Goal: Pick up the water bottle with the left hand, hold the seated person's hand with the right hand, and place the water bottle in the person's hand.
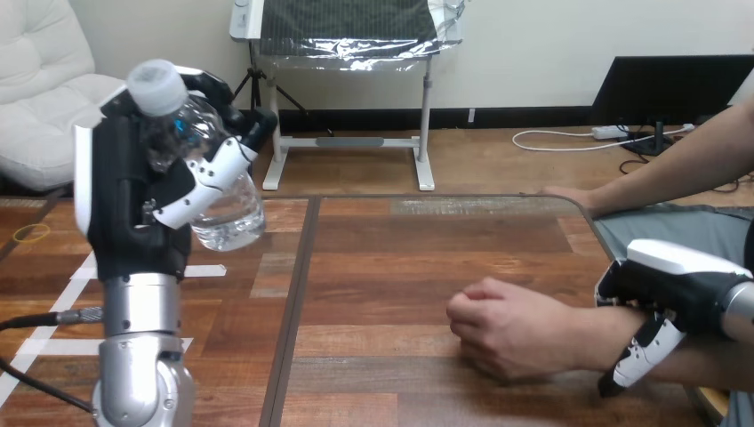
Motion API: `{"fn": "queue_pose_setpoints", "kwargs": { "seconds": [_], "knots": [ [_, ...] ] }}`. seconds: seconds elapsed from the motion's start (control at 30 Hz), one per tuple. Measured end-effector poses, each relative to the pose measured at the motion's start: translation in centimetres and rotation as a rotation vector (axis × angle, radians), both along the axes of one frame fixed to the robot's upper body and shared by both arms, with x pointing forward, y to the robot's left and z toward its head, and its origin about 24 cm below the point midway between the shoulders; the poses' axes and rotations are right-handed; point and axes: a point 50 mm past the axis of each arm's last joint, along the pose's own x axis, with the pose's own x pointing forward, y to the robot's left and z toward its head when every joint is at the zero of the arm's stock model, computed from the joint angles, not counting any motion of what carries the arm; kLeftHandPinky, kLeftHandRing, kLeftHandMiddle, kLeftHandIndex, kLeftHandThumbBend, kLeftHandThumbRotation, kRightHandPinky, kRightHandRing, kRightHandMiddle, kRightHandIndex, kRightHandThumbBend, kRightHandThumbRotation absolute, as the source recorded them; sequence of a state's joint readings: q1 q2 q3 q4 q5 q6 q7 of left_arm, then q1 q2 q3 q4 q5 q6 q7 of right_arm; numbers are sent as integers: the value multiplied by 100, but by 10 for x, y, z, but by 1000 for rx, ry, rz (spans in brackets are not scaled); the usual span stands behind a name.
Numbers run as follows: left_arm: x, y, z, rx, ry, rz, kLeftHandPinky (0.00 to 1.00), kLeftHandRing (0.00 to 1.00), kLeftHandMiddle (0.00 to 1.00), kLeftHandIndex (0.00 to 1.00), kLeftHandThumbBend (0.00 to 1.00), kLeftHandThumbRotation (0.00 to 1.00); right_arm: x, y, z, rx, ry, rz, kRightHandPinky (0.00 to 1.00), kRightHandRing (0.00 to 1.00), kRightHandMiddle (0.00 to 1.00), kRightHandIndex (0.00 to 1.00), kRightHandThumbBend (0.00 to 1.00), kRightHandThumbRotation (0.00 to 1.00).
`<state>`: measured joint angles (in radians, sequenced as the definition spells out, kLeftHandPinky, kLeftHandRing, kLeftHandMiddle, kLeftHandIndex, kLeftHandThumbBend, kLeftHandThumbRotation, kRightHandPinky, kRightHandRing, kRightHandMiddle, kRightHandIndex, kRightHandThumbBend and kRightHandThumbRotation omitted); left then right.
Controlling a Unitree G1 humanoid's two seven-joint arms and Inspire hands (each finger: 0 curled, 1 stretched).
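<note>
A clear water bottle (224, 210) with a white cap (157, 86) is held up above the table's left side, tilted, with my left hand (124, 205) shut round it. The person's hand (502, 325) rests as a loose fist on the wooden table (382, 258) at the lower right, its forearm running off to the right. My right hand (671, 285) lies over that wrist, with its thumb (638, 358) curled down the near side of it. The bottle is well to the left of the person's fist and apart from it.
The person's other hand (562, 192) rests on the table's far right edge. White tape strips (204, 270) mark the tabletop at the left, below the bottle. Bare wood lies between the bottle and the fist.
</note>
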<state>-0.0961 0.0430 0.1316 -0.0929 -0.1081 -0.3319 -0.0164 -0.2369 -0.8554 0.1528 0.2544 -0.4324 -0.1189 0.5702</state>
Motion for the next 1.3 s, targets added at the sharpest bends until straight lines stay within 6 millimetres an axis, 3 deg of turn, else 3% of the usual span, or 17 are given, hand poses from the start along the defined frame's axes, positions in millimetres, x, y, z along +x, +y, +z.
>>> {"fn": "queue_pose_setpoints", "kwargs": {
  "seconds": [0.93,1.3],
  "knots": [
    [7,-16,-2,-35,3,-85,23,29,35,40,56,0,4,3,19,46,-58,11,14,19,28,31,79,0],
    [10,-23,-7,-41,31,-106,22,29,35,39,58,0,6,6,22,55,-72,23,15,21,29,32,82,0]
  ]
}}
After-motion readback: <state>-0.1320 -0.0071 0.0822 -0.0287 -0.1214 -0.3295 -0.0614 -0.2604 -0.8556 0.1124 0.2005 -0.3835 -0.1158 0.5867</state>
